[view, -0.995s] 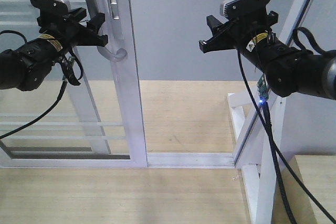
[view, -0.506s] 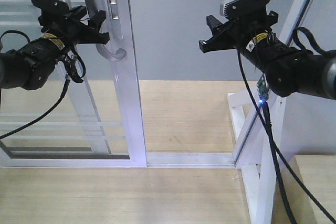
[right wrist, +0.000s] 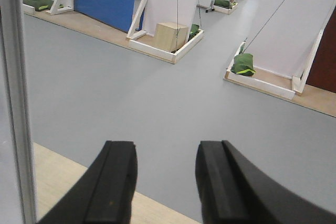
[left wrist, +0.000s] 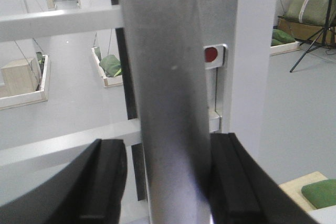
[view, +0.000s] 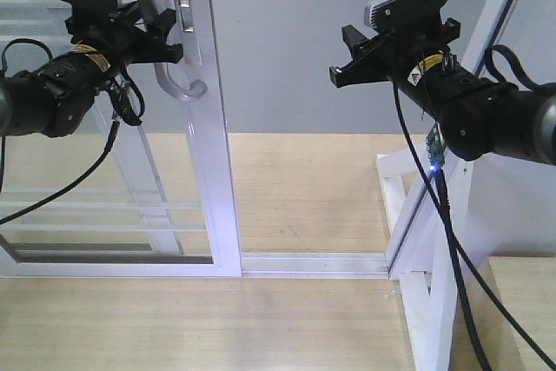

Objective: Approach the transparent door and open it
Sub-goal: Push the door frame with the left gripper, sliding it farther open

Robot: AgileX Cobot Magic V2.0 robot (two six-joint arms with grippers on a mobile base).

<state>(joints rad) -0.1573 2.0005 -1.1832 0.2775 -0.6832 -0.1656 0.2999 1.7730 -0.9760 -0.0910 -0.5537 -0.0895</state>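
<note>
The left tool (left wrist: 168,179) has its two fingers (left wrist: 102,182) a bit apart around the grey bar handle (left wrist: 168,77) of the transparent door (view: 213,171). One finger touches the bar and the other shows a thin gap, so it is not squeezed tight. The right tool (right wrist: 165,177) is a little open, holds nothing, and hangs well off to the right of the door. I think this is the sliding step, so next the left tool should pull the handle sideways, away from the open space beside the door, slow and straight.
</note>
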